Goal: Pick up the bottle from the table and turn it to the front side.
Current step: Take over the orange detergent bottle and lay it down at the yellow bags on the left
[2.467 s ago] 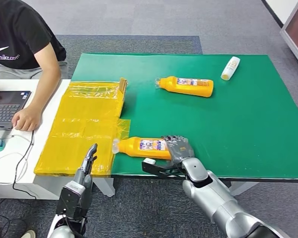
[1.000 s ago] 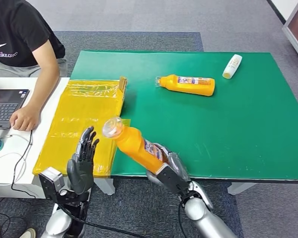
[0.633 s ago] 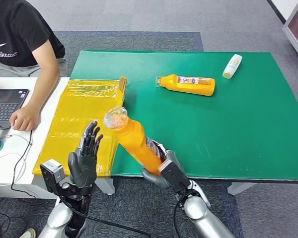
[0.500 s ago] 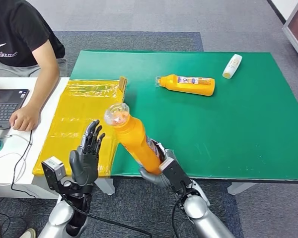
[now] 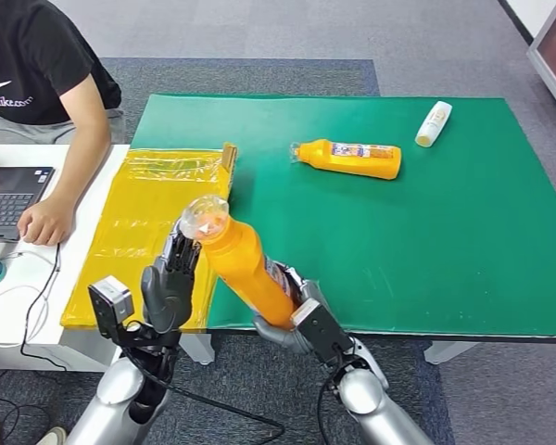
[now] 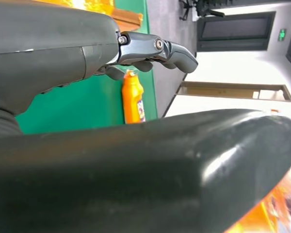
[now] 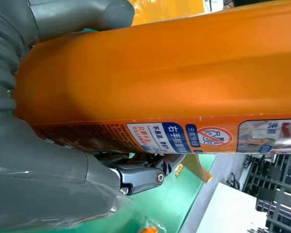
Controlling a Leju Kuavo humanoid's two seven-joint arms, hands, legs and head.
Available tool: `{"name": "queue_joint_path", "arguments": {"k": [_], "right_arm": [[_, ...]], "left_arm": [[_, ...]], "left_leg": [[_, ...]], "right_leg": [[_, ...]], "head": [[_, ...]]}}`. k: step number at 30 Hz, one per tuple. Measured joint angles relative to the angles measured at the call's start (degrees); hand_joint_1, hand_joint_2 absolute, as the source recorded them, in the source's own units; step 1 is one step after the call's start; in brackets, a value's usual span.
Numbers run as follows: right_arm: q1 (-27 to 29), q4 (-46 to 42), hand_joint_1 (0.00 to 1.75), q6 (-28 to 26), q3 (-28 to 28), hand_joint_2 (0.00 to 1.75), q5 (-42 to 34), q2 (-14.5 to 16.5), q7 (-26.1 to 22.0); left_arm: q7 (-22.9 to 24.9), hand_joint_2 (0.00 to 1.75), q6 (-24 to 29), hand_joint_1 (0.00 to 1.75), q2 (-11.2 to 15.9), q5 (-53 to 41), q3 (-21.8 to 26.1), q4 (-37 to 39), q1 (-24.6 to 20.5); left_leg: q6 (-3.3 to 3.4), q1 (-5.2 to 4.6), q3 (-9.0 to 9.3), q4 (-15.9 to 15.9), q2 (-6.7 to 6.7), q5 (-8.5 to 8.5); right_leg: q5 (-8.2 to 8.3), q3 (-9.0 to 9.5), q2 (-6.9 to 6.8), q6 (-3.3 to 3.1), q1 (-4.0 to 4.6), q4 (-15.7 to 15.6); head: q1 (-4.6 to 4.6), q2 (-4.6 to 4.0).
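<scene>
Bottle (image 5: 244, 264): gripped at base by right hand (image 5: 299, 315), tilted, cap end up-left; left hand (image 5: 169, 283) beside cap, fingers spread, holding nothing.

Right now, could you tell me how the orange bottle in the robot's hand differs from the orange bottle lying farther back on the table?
The held bottle is lifted off the green table and tilted, cap toward the left hand; the far bottle lies flat. The right hand grips the held bottle's base; nothing touches the far bottle. Both are orange with a printed label.
</scene>
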Motion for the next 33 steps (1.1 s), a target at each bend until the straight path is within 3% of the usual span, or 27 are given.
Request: {"name": "queue_joint_path", "arguments": {"k": [3,10,17,21,24,33], "right_arm": [[0.0,0.5,1.41,0.0,0.4,1.75,-0.1,0.0,0.1],[-0.3,2.2,1.47,-0.1,0.6,1.75,-0.3,0.0,0.2],[-1.1,3.8,1.37,-0.7,0.6,1.75,-1.1,0.0,0.2],[-1.5,4.8,1.19,-1.2,0.5,1.75,-1.6,0.0,0.1],[-1.6,5.4,1.04,-1.3,0.4,1.75,-1.7,0.1,0.1],[-1.7,6.8,0.98,-1.9,0.3,1.75,-2.2,0.4,0.1]], "left_arm": [[0.4,0.00,-0.3,0.00,0.2,-0.4,-0.9,0.2,-1.0],[0.9,0.00,-1.0,0.00,0.5,-0.5,-2.4,0.5,-2.4],[2.9,0.00,-3.3,0.00,1.0,-0.2,-4.6,1.1,-3.8],[3.4,1.75,-3.2,0.00,1.5,-1.3,-5.6,1.8,-4.5],[3.7,1.75,-3.1,0.00,1.8,-1.5,-5.9,2.4,-5.0],[5.7,1.75,-2.0,0.06,2.3,-3.2,-7.2,4.3,-6.2]], "left_leg": [[0.00,0.00,0.00,0.0,0.00,0.00],[0.00,0.00,-0.01,0.0,0.00,0.00],[0.00,0.00,-0.01,0.0,0.00,0.01],[-0.01,0.00,-0.01,0.0,0.00,0.01],[-0.02,0.00,-0.01,0.0,0.00,0.02],[-0.02,0.00,-0.02,0.0,0.00,0.02]], "right_leg": [[0.00,0.00,0.00,0.00,0.00,0.0],[0.00,0.00,0.00,0.00,0.00,0.0],[0.00,0.00,0.00,0.00,0.00,0.0],[0.00,0.00,0.00,0.00,0.00,0.0],[0.00,-0.01,0.00,0.00,0.00,0.0],[0.00,-0.02,0.00,0.00,0.00,0.0]], "head": [[0.00,0.00],[0.00,0.00],[0.00,0.00],[-0.01,0.00],[0.00,0.00],[0.00,0.00]]}}
